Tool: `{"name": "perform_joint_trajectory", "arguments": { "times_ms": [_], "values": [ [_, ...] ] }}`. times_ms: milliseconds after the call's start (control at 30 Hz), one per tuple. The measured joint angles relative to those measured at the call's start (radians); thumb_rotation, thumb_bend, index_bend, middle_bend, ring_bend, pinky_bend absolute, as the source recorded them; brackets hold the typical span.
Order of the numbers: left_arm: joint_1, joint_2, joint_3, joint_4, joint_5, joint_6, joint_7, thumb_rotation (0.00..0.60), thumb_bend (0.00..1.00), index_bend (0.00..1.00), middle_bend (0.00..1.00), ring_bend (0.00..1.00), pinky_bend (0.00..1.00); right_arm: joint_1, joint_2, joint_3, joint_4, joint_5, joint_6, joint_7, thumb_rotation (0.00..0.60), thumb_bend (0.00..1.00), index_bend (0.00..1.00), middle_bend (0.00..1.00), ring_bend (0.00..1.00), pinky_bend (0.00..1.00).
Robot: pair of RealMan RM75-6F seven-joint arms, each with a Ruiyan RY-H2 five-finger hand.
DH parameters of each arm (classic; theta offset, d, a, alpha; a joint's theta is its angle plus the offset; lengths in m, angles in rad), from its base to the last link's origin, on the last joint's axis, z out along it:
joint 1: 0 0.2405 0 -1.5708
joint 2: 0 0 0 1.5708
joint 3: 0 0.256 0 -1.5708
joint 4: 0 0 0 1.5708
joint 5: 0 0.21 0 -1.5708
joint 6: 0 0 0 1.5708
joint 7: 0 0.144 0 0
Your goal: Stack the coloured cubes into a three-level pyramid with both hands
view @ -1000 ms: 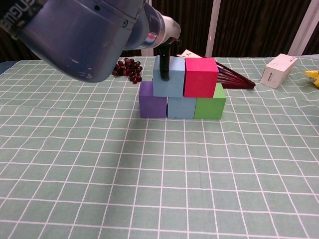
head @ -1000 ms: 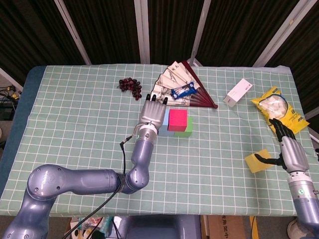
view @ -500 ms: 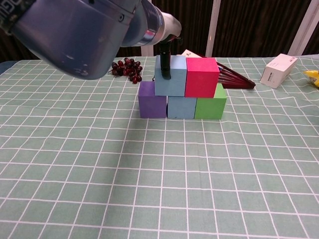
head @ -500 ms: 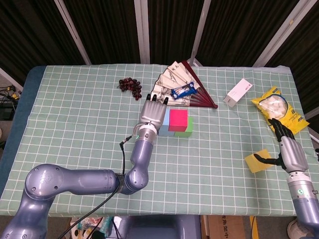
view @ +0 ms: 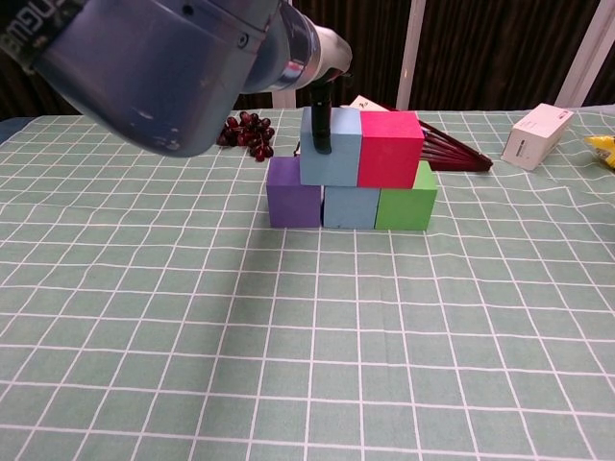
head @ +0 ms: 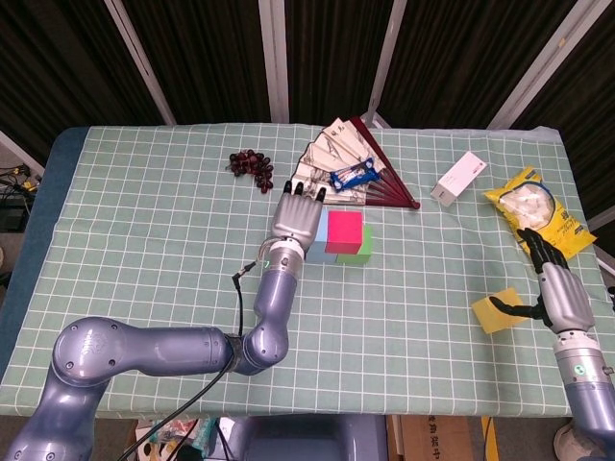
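While the left hand (head: 296, 217) clasps the upper blue cube (view: 330, 146) to seat it beside the pink cube (view: 389, 148), purple (view: 294, 205), blue and green (view: 405, 208) cubes sit beneath. Far off, the right hand (head: 554, 288) hovers open above the yellow piece. No container shows beside either hand.

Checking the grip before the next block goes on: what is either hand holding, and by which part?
Left hand grips the upper light-blue cube over its top, a finger down its front. Right hand holds nothing, open above the flat yellow piece.
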Motion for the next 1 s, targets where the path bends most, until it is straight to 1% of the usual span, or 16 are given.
{"name": "perform_joint_trajectory", "arguments": {
  "times_ms": [1000],
  "values": [
    [0.001, -0.008, -0.003, 0.006, 0.010, 0.001, 0.001, 0.600, 0.40, 0.00, 0.36, 0.07, 0.07, 0.001, 0.000, -0.001, -0.002, 0.000, -0.001, 0.000, 0.600, 0.18, 0.00, 0.01, 0.00, 0.00]
  ]
}}
